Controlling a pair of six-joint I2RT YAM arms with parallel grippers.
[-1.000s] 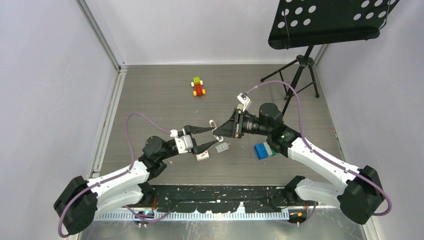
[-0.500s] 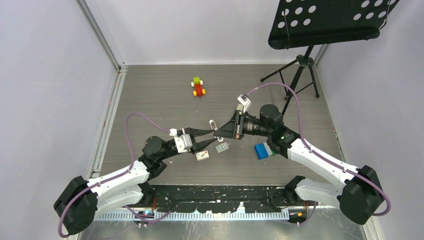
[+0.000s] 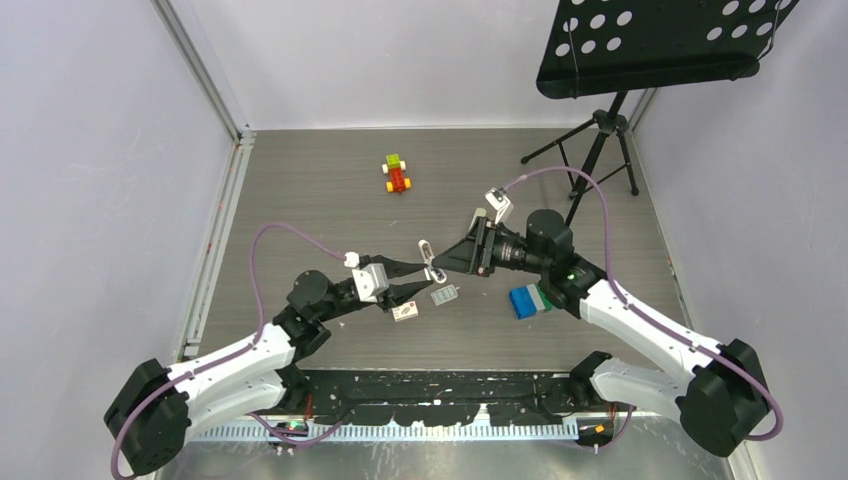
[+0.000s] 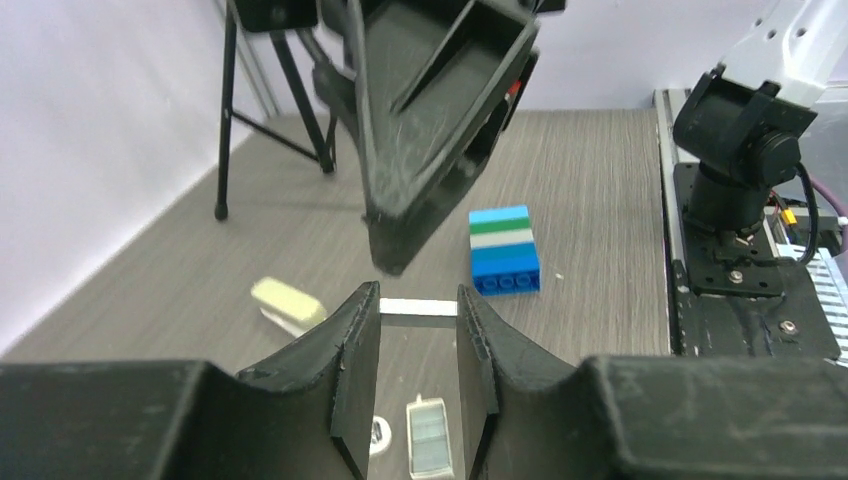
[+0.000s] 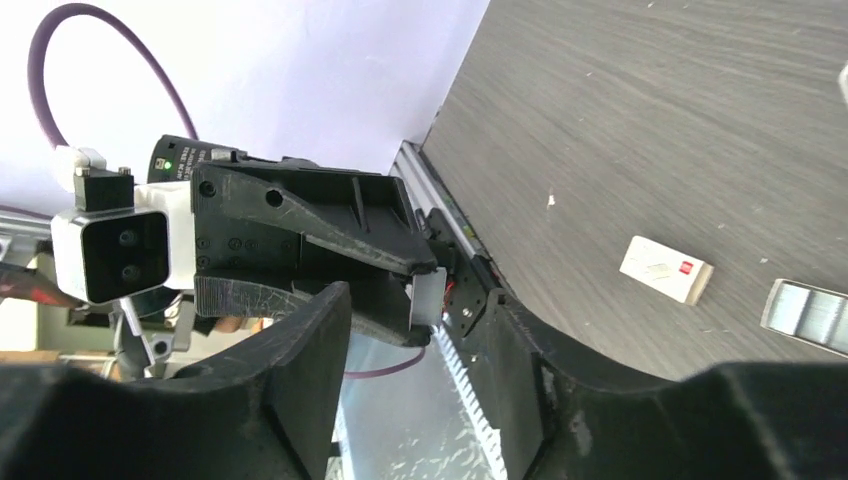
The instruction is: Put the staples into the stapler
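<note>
the left gripper (image 4: 418, 303) pinches a slim white piece (image 4: 418, 306) between nearly closed fingertips, raised above the table (image 3: 300, 200); what the piece is cannot be told. facing it tip to tip, the right gripper (image 5: 415, 345) has its fingers well apart and grips nothing, the left gripper's tip showing in the gap. below them, the staples (image 3: 445, 295) lie as a bare silvery block on the wood-grain surface, outside their small white carton (image 3: 405, 312). the carton rests just beside them, red mark up; whether it holds more cannot be seen. the stapler (image 3: 424, 248), beige on top and white beneath, lies on the table just beyond the two grippers, held by neither. a stack of blue, green and white bricks (image 3: 524, 300) sits near the right arm. a small brick car (image 3: 397, 174) is well back, and a black music stand (image 3: 650, 40) stands at the far right corner.
</note>
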